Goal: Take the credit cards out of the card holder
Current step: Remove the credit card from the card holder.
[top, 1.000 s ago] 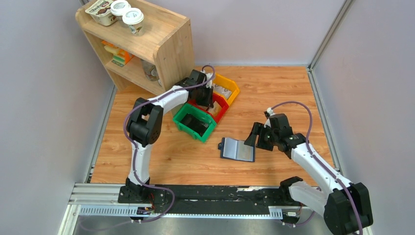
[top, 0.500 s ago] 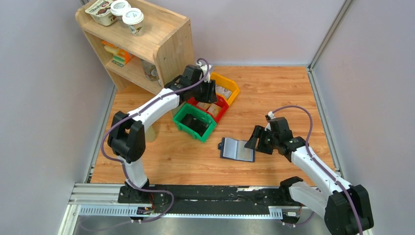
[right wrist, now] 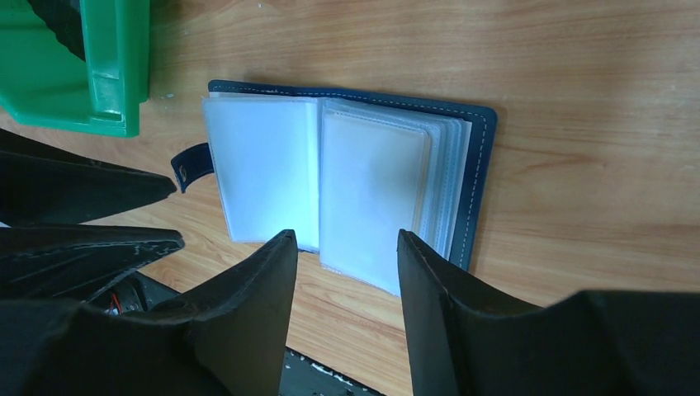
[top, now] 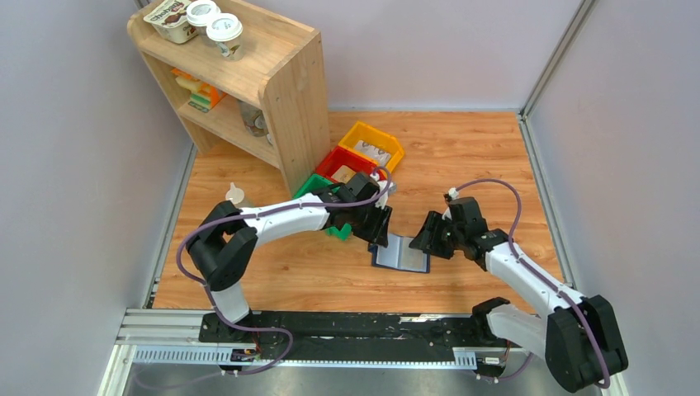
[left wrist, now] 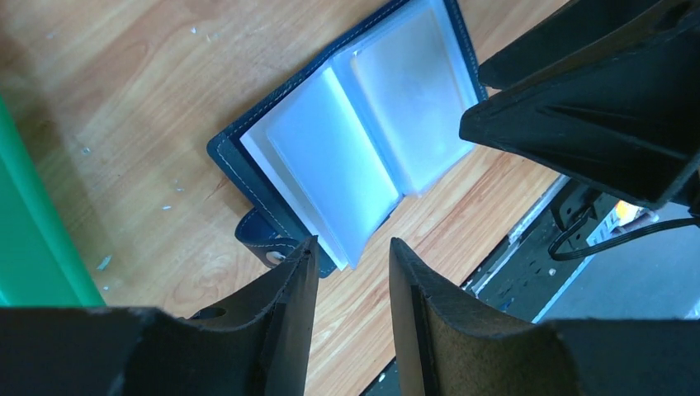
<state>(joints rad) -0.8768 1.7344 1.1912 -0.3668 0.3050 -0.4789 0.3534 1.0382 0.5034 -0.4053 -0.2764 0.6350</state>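
The navy card holder [top: 402, 253] lies open on the wooden table, its frosted clear sleeves [right wrist: 272, 173] face up and its strap tab [left wrist: 268, 247] pointing left. No credit cards show plainly; a pale rectangle [right wrist: 376, 186] sits behind the right sleeve. My left gripper [top: 378, 228] hovers at the holder's left edge, open and empty, its tips [left wrist: 352, 243] just above the near corner of the sleeves. At the right edge my right gripper [top: 425, 235] is open too, jaws [right wrist: 347, 239] above the near edge of the pages. Neither one touches the holder.
Green bin [top: 312, 185], red bin [top: 342, 163] and yellow bin [top: 373, 142] stand in a row behind the left arm. A wooden shelf [top: 248, 74] fills the back left. A small bottle [top: 237, 195] stands near it. The black rail [top: 330, 330] runs along the near edge.
My left arm has swung from the bins by the shelf down to the card holder's left edge. The right gripper has edged closer to the holder and narrowed a little.
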